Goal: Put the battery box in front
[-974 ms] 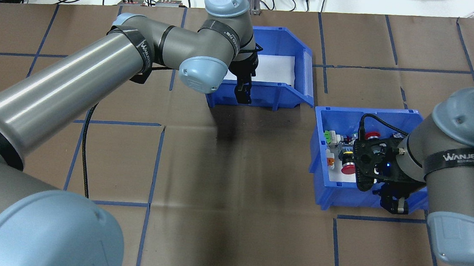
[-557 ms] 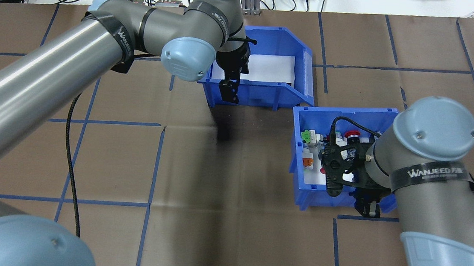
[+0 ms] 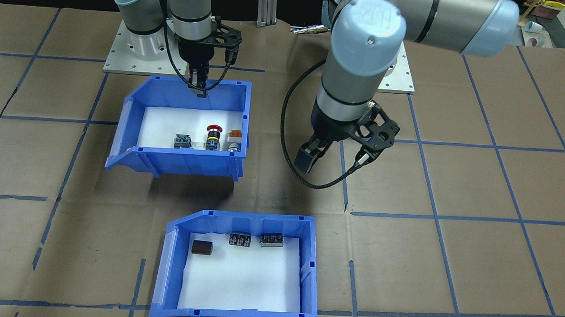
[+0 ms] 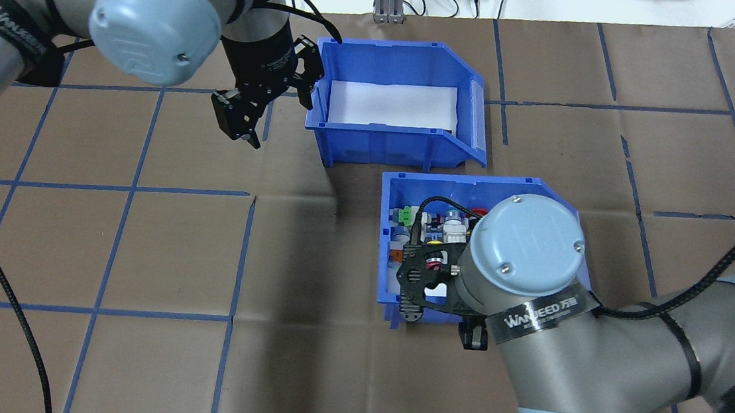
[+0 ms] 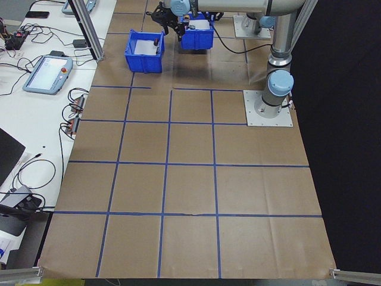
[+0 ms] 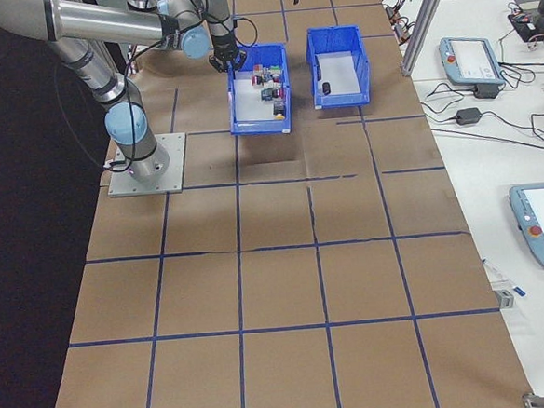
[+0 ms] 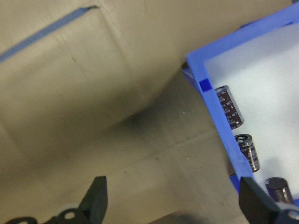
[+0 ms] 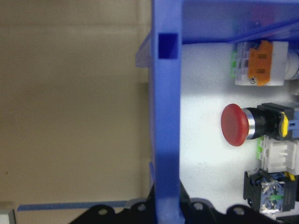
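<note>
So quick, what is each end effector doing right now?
Left end effector: open, holding nothing, beside the battery box.
Right end effector: shut on the switch bin wall.

1. The battery box [image 3: 308, 269] is blue with a white floor and dark cylinders [image 3: 240, 239].
2. The switch bin [image 3: 187, 161] is the same blue, holding a red button [image 8: 235, 124], an orange part [image 8: 261, 65] and green pieces [image 4: 404, 216].
3. The table cover [image 3: 449, 261] is brown, gridded with blue tape.
</note>
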